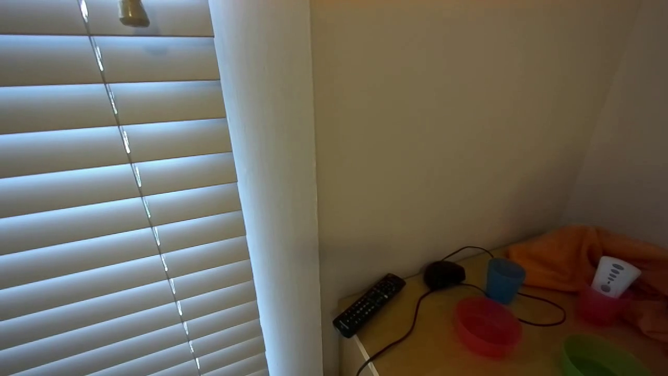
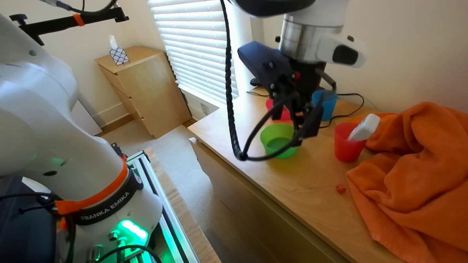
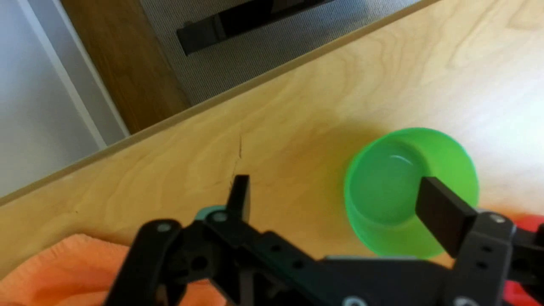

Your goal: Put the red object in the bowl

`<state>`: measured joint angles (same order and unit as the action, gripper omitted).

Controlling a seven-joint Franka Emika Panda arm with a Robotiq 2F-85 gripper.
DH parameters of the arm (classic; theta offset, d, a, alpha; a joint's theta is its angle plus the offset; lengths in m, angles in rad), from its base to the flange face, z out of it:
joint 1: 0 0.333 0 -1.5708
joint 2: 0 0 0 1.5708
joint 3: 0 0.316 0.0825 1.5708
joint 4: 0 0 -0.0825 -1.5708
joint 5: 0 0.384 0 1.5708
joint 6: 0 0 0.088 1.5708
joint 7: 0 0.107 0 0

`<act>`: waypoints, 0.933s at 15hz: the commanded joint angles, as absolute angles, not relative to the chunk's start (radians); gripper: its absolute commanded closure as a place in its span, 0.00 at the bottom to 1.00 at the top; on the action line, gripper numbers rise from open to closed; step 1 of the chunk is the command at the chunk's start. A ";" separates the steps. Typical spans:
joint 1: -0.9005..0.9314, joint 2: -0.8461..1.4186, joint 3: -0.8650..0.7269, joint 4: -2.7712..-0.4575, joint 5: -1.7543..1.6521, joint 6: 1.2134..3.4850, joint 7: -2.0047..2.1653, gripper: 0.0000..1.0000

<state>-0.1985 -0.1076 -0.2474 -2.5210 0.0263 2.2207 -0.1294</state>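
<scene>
A small red object (image 2: 340, 188) lies on the wooden tabletop beside the orange towel in an exterior view. It does not show in the wrist view. A green bowl (image 2: 278, 136) stands on the tabletop; it also shows in the wrist view (image 3: 389, 187), with nothing visible inside, and at the lower edge of an exterior view (image 1: 597, 355). A red-pink bowl (image 1: 488, 326) stands behind it, partly hidden by the arm in an exterior view (image 2: 279, 109). My gripper (image 3: 335, 180) is open and empty above the tabletop, its right finger over the green bowl in the wrist view.
A red cup (image 2: 345, 148) holds a white remote (image 2: 365, 128). A blue cup (image 2: 326, 104) stands behind, with a black cable around it. A crumpled orange towel (image 2: 420, 175) covers one end. A black remote (image 1: 369, 305) lies near the wall. The tabletop's front edge (image 3: 204, 104) drops to the floor.
</scene>
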 commanded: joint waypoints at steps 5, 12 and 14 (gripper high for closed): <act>-0.235 -0.049 -0.274 -2.517 0.057 2.270 -0.258 0.00; -0.257 -0.001 -0.283 -2.599 -0.132 2.499 -0.545 0.00; -0.276 0.016 -0.298 -2.617 -0.165 2.581 -0.612 0.00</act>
